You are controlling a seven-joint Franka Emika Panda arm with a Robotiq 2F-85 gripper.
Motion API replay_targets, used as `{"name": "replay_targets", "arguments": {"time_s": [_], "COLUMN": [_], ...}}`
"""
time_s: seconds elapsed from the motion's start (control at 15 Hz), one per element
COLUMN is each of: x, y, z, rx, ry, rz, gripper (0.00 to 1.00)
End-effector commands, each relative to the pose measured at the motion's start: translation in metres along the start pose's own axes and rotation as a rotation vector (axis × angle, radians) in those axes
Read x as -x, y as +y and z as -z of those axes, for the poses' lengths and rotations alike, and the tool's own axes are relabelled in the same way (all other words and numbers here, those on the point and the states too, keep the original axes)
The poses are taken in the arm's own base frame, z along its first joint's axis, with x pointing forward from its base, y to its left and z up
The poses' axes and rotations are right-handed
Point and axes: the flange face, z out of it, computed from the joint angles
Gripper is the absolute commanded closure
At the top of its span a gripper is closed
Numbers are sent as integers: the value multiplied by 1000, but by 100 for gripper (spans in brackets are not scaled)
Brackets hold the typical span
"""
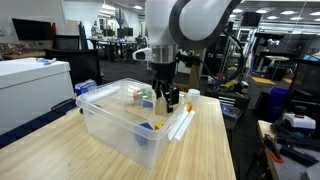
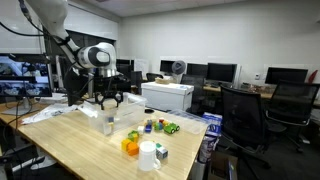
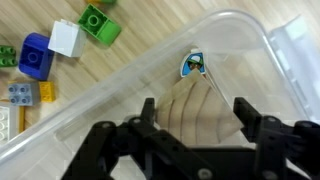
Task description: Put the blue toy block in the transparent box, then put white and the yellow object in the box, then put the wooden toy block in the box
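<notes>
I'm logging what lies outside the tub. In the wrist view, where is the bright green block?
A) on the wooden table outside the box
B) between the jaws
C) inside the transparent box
A: the green block lies on the bare table, outside the rim of the transparent box.

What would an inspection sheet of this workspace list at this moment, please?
Surface: wooden table, light grain.
Job's things: transparent box on the table; a small blue item lies inside.
Clutter: green block, white block and blue block outside the box.
Gripper: gripper over the box; a tan shape shows between its fingers, grip unclear.
Cables: nothing seen on the table.
Surroundings: office with monitors and chairs.
</notes>
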Motion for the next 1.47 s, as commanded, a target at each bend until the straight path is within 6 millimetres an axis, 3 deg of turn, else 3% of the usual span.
{"name": "replay_targets", "arguments": {"time_s": [0.0,0.13,0.4,0.53,0.73,1.0,1.4], "x": [0,-2,6,7,10,33,75], "y": [5,6,9,20,52,115,181], "z": [-12,-1,46,73,98,98,67], "rx": [24,-11,-108,-100,-79,-24,18], "ry": [32,120,283,345,386,417,397], "rz": [42,-44,-274,-391,-562,-816,-1177], "gripper": [3,0,0,0,0,0,0]}}
